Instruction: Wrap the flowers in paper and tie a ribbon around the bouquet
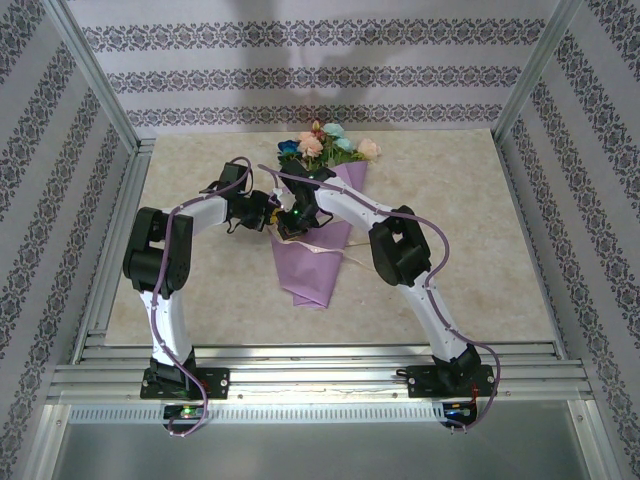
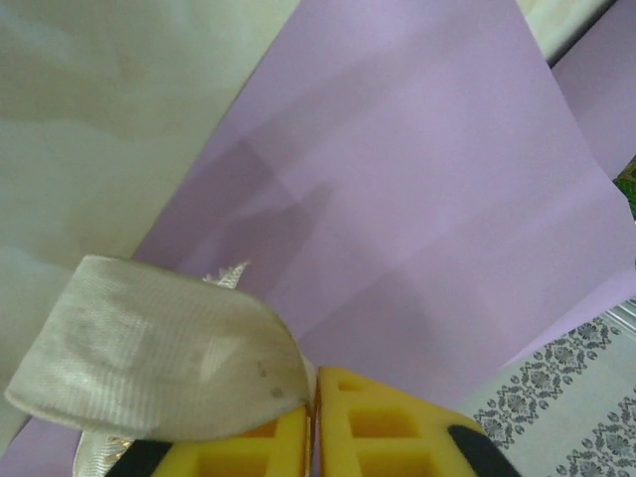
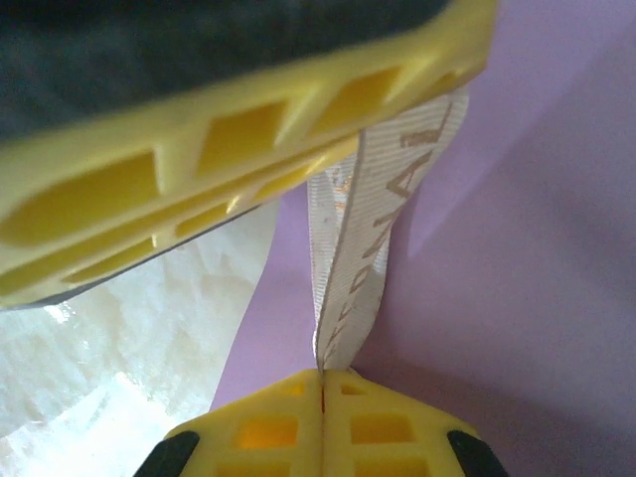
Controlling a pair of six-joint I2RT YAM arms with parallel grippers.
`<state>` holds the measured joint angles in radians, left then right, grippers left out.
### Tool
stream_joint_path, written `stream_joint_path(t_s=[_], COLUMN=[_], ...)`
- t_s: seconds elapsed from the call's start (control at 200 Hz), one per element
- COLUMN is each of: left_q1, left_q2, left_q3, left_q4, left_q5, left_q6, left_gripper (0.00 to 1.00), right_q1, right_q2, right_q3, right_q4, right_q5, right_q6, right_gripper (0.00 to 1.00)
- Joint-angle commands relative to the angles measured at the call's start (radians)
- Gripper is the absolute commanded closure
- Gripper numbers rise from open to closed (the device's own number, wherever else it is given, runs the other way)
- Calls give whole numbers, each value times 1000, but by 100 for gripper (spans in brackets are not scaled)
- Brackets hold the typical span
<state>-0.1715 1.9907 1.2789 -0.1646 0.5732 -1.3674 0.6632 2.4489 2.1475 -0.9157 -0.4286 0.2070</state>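
The middle of the bouquet (image 1: 312, 275) is hidden from above; lettering on the ribbon (image 3: 373, 248) is only partly readable.

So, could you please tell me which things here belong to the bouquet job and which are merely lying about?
Job: flowers, lilac paper, cream ribbon, left pincer and right pincer pinching it.
Merely surroundings: marbled table, patterned walls, aluminium frame.

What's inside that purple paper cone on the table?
The flowers: pink, peach and blue blooms with green leaves poke out of the paper cone's wide far end. Their stems are hidden by the paper.
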Motion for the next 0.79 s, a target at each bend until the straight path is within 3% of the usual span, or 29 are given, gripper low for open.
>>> stream_joint_path(t_s=[0.0, 0.135, 0.32, 0.39, 0.5, 0.684, 0.789], left_q1=[23, 31, 37, 35, 26, -4, -20], left_q2=[-34, -74, -165, -184, -197, -121, -73], left_q3=[23, 45, 34, 7, -57, -42, 7], left_q4=[-29, -145, -337, -371, -347, -298, -328], left_q5=[22, -23, -130, -134, -109, -66, -78], left_q6=[24, 76, 129, 116, 70, 45, 57], left_gripper=[81, 55, 47, 49, 72, 78, 76], right_q1=[-7, -29, -57, -65, -73, -80, -83], right_q2=[19, 28, 44, 52, 60, 66, 65], right_q3=[19, 18, 22, 20, 20, 23, 24], right_q4=[1, 19, 16, 15, 19, 23, 21], right_q5=[-42, -129, -247, -289, -303, -320, -326], right_q6=[18, 51, 66, 73, 83, 98, 94], right_gripper=[100, 100, 100, 100, 100, 100, 100])
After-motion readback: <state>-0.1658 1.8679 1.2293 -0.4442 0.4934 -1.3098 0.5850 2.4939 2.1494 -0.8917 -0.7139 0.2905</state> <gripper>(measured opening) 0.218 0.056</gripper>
